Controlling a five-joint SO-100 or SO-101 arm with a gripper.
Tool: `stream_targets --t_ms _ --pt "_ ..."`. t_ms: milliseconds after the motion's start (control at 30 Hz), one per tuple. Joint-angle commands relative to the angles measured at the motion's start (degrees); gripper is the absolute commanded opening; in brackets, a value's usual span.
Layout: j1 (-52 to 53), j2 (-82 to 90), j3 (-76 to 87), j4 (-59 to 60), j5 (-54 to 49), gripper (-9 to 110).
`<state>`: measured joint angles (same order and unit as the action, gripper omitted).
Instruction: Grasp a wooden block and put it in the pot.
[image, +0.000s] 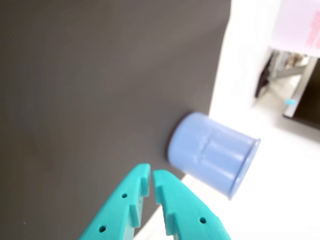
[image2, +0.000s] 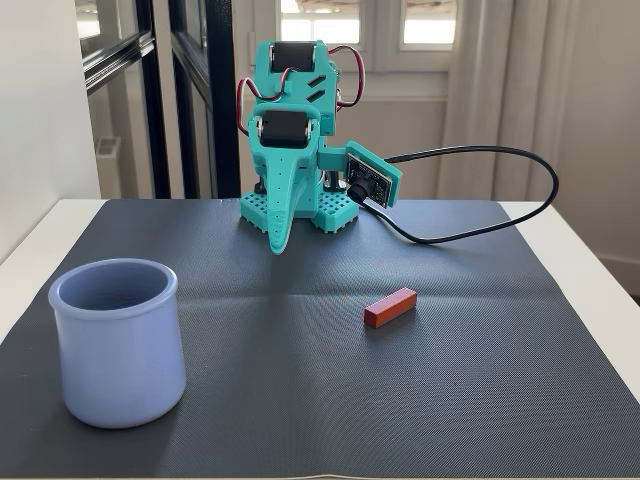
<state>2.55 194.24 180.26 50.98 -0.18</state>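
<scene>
Nothing is done yet; the whole job is still waiting. In the fixed view, the big pale blue round pot (image2: 117, 340) is sitting near, on the left of the dark grey mat (image2: 330, 390) on the white tabletop (image2: 590, 280), and it is looking empty. A bit farther, to the right, the small reddish-brown wooden block (image2: 390, 308) is lying flat, well apart from the pot. Far back, the teal gripper (image2: 279, 246) is pointing down with its jaws nearly closed, holding nothing.
</scene>
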Motion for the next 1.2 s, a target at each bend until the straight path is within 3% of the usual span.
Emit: stream_targets --t_ms 0,700,1167 --pt "-0.3 0.4 -0.3 -0.4 -0.3 0" --pt "-0.4 0.2 -0.3 -0.4 -0.4 0" --pt "-8.8 -9.3 -8.9 -0.5 0.3 0"
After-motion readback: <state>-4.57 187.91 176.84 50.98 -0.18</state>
